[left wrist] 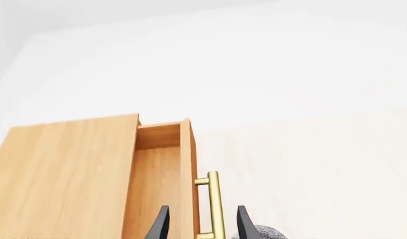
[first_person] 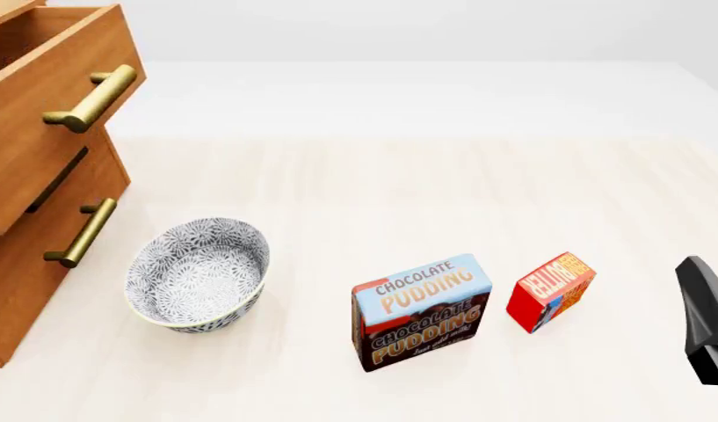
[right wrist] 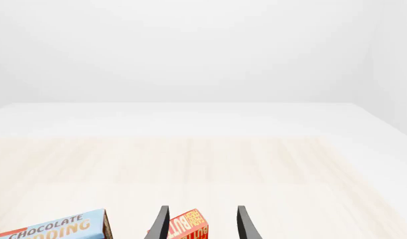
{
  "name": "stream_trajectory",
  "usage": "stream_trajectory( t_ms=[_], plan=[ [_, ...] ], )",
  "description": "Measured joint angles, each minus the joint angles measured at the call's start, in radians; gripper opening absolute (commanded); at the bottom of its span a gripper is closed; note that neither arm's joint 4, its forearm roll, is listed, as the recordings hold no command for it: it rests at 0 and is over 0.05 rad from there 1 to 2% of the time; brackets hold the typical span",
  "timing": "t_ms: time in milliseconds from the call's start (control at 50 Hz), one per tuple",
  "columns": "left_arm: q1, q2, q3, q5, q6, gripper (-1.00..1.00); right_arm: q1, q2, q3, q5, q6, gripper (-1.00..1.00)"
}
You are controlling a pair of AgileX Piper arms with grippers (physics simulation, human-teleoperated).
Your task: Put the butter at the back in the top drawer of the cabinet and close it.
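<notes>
Your right tool (right wrist: 200, 224) is spread wide, with the butter (first_person: 551, 291) just ahead of its tips. The butter sits on the worktop (first_person: 394, 193), right beside the chocolate pudding box (first_person: 422, 311). Past the pudding box is the bowl (first_person: 198, 274). Farthest from the butter, the top drawer (first_person: 42, 105) of the cabinet (first_person: 31, 290) is pulled out, and your left tool (left wrist: 200, 224) is spread clear of its brass handle (left wrist: 213, 204).

Top drawer (first_person: 36, 105) pulled out at the table's left, open on top, handle (first_person: 91, 98) jutting toward the middle. Below it, bowl (first_person: 198, 274) near the cabinet (first_person: 31, 290) front. Pudding box (first_person: 422, 310) just left of the butter (first_person: 551, 291), narrow gap between. Bare table (first_person: 429, 176) behind all three, wide and unobstructed. Right of the butter, only the right gripper (first_person: 708, 321).
</notes>
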Motion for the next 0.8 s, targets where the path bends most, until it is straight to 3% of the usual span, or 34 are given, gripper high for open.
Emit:
stream_trajectory(
  t_ms=[800],
  plan=[
    [0.02,0.082,0.097,-0.087,-0.051,1.0,0.0,0.0,0.0,0.0,0.0,1.0]
  ],
)
